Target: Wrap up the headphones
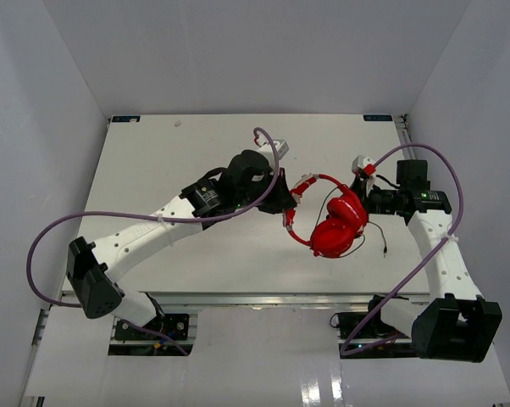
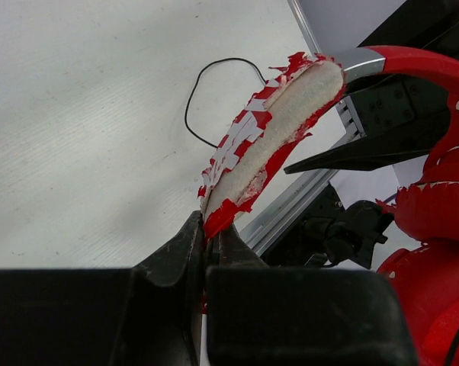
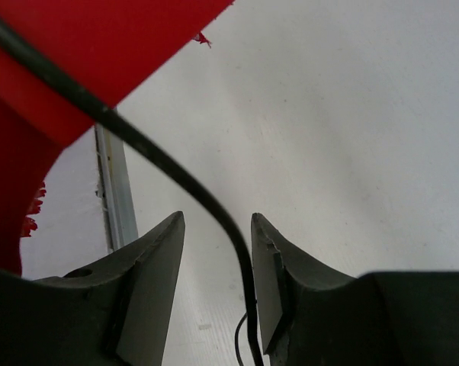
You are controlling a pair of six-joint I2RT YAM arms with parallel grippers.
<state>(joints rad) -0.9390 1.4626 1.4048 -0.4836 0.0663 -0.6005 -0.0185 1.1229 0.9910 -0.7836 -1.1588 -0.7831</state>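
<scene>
The red headphones (image 1: 334,227) are held up right of the table's middle, cups stacked together, headband (image 1: 299,188) arching left. My left gripper (image 1: 287,202) is shut on the headband's worn, peeling padded end (image 2: 269,131); the cups (image 2: 435,217) show at the right of the left wrist view. The thin black cable (image 1: 379,240) trails right of the cups, and a loop of it (image 2: 195,95) lies on the table. My right gripper (image 1: 367,200) sits at the cups' right side, open, with the black cable (image 3: 165,164) running between its fingers, near the right one. A red cup (image 3: 54,69) fills that view's upper left.
Thick purple robot cables (image 1: 268,140) arc over both arms. An aluminium rail (image 1: 263,298) runs along the table's near edge and also shows in the right wrist view (image 3: 115,191). White walls (image 1: 35,110) enclose the table (image 1: 179,153) on the left, back and right.
</scene>
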